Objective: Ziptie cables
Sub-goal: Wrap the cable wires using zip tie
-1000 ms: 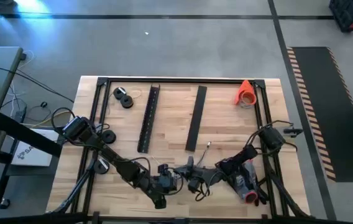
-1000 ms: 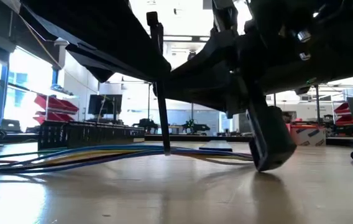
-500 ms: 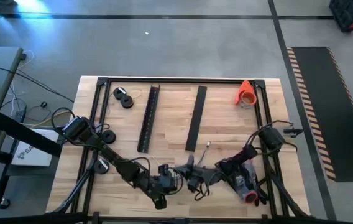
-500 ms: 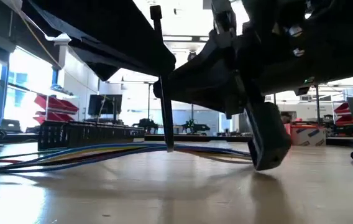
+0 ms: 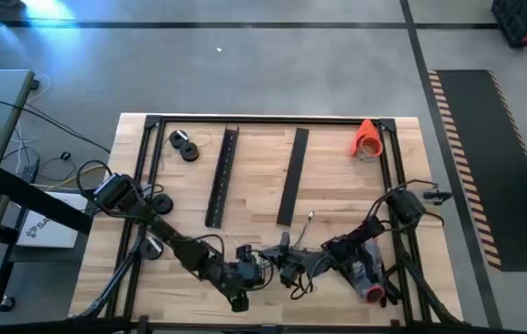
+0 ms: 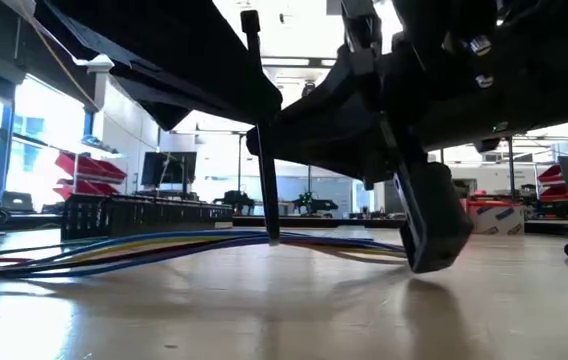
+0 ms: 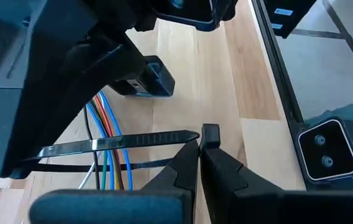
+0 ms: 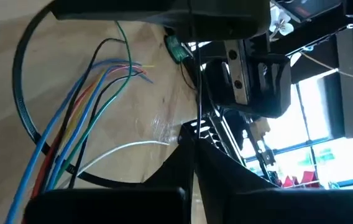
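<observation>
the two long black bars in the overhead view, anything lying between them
No. In the high view the left bar and the right bar have only bare table between them; the cables lie nearer the front edge.

We see the cables lying flat along the tabletop in blue, yellow and other strands. A black zip tie stands upright, its lower end at the bundle. One dark finger reaches down beside them.
</observation>
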Robot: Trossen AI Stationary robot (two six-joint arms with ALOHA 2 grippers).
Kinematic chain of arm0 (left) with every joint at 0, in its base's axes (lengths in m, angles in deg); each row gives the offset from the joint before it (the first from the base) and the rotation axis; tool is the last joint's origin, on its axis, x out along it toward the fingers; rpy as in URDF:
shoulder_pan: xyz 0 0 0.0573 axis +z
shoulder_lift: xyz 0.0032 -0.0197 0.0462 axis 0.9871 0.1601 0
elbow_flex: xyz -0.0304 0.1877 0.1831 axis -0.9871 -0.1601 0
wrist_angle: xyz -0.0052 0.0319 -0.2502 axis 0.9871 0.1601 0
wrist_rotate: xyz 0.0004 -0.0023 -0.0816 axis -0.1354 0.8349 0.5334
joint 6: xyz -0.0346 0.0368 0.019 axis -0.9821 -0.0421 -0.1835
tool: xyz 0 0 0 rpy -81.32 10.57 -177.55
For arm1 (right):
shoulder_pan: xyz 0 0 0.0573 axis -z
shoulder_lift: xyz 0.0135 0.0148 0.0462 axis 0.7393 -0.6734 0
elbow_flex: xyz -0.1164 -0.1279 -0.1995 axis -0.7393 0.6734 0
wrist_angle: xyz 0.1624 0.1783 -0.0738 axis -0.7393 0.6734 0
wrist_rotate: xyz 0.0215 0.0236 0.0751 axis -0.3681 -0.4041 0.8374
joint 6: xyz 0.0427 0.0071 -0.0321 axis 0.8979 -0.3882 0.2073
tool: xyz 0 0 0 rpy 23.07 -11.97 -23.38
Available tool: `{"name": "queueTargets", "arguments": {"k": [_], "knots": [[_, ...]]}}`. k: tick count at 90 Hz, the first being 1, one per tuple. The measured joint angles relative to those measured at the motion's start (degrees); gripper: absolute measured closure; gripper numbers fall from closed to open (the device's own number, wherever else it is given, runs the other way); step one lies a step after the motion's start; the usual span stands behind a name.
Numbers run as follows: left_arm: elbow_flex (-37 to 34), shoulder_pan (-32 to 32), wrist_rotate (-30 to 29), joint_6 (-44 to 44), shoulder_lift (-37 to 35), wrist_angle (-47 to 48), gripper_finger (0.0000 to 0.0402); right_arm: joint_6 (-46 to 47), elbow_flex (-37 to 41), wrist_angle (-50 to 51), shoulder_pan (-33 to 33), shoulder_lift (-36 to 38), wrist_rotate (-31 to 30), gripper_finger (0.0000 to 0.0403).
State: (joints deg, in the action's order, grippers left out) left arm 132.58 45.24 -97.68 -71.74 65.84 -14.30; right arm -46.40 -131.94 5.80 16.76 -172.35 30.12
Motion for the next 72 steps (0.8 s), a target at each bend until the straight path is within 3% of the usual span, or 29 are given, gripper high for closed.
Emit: {"name": "queueTargets", "arguments": {"k": [72], "knots": [[0.00, 0.00, -0.83, -0.22, 0.00, -0.02, 0.0402, -0.03, -0.14, -0.02, -0.63, 0.06, 0.54, 0.0403]]}}
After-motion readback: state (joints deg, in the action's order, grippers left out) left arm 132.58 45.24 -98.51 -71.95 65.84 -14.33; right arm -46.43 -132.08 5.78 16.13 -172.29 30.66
